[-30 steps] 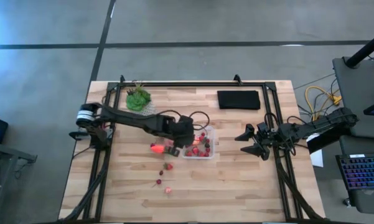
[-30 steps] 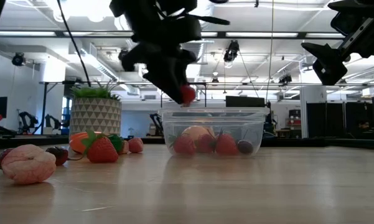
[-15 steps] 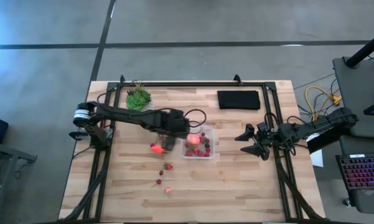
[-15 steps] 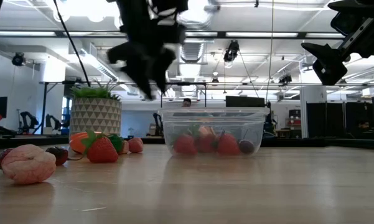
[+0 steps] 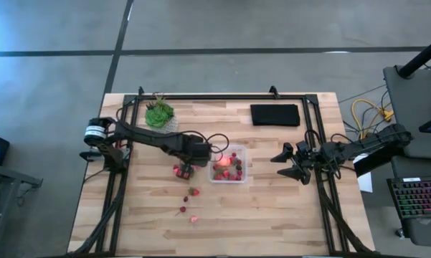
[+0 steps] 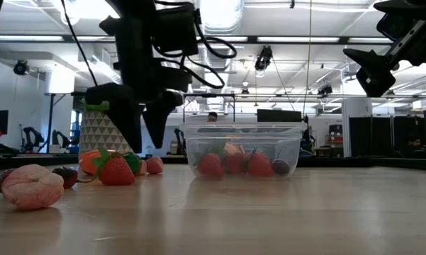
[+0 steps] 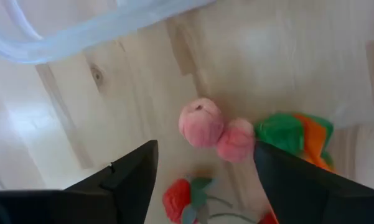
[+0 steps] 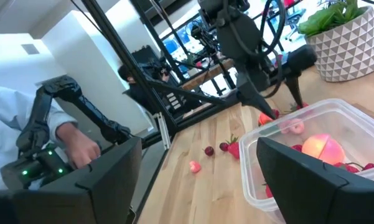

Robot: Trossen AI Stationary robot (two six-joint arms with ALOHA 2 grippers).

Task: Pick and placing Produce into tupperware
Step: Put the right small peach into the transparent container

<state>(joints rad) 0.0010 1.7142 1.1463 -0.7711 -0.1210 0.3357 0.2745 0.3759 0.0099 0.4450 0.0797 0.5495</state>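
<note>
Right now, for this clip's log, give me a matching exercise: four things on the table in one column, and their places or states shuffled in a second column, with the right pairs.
Things:
1. left hand
2. right hand
3. clear square plastic container
4. black rectangular pad

Places or states:
A. holds red berries and a pink round fruit
B. open, waiting to the container's right
C. lies at the table's far edge
D. open, above the orange carrot piece

Pairs: 1-D, 2-B, 3-A, 4-C

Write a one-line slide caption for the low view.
Left tool, jaws open, hangs above loose red berries beside the clear square plastic container holding fruit; right tool waits raised.
</note>
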